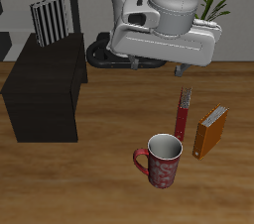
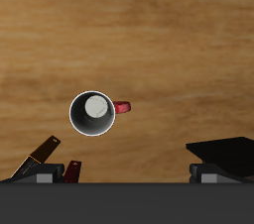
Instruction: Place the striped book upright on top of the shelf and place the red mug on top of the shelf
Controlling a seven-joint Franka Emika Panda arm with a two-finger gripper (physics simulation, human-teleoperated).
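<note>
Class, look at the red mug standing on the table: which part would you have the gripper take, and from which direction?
Probably best to grip the red mug by its rim wall, coming straight down from above. It stands upright with its mouth open, so one finger can go inside and one outside. Take the wall away from the looped handle, which sticks out sideways.

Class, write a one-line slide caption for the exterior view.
Striped book upright on the shelf; red mug waits on the table by two standing books.

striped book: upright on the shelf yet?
Yes. The striped book stands upright on the shelf top, near its back edge; its stripes run vertically.
</note>
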